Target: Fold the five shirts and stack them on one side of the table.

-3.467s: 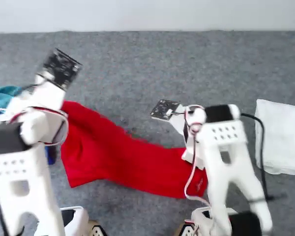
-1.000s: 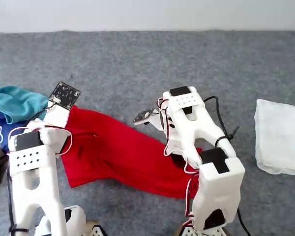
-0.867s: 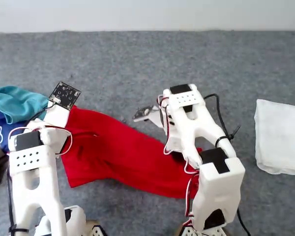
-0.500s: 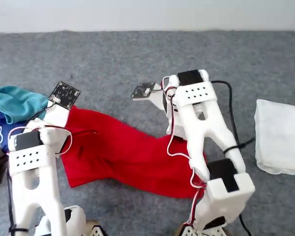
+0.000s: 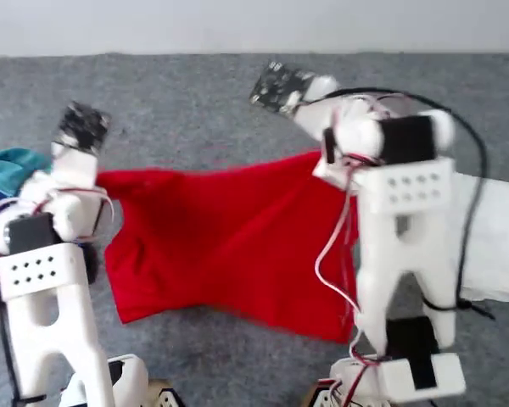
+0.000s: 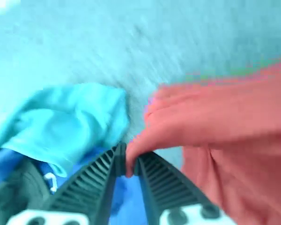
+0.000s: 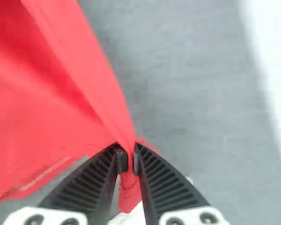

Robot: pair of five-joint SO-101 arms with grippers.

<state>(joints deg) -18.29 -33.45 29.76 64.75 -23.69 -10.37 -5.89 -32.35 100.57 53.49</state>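
Note:
A red shirt is stretched wide across the grey table between both arms, its far edge lifted. My left gripper is shut on a pinch of the red shirt at its left corner. My right gripper is shut on a fold of the red shirt at its right corner. In the high view the left arm stands at the shirt's left side and the right arm at its right. A teal shirt and a blue shirt lie bunched at the far left.
A white folded shirt lies at the right edge of the table, partly behind the right arm. A dark garment sits under the teal and blue ones. Bare grey tabletop runs along the back, up to a pale wall.
The right arm has lifted away from me with the red shirt. The shirt, crumpled in a diagonal strip a moment ago, now spreads out wide. The right arm swung far up.

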